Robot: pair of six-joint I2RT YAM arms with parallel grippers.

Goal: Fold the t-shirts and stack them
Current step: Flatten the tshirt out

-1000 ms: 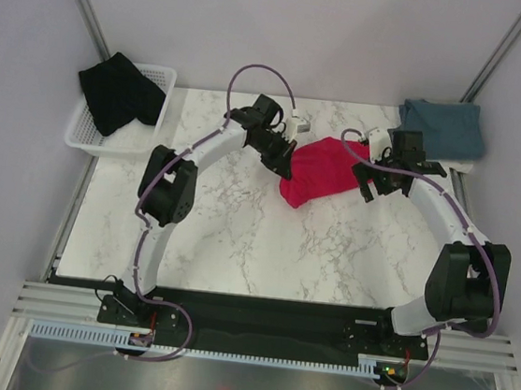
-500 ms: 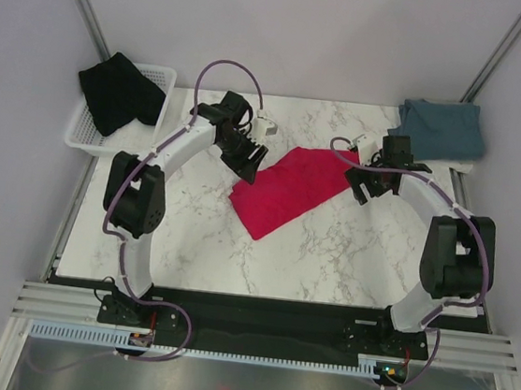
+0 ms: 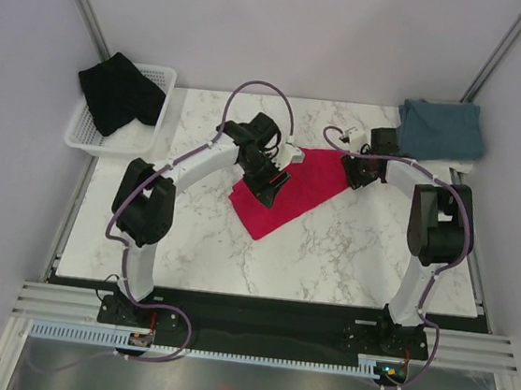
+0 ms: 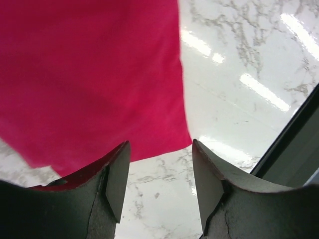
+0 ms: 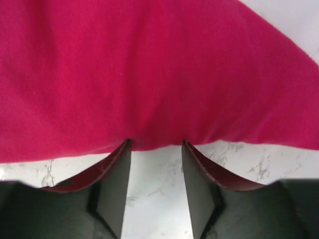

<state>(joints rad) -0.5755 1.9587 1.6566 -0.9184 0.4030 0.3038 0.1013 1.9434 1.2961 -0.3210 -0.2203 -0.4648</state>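
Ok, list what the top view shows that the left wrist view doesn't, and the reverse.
Only the top view: the black shirt draped over the basket, the blue shirt at the far right corner, the right gripper at the red shirt's right end. Only the left wrist: the left gripper open, marble showing between its fingers, at the shirt's edge. Both: the red shirt lying on the marble table.
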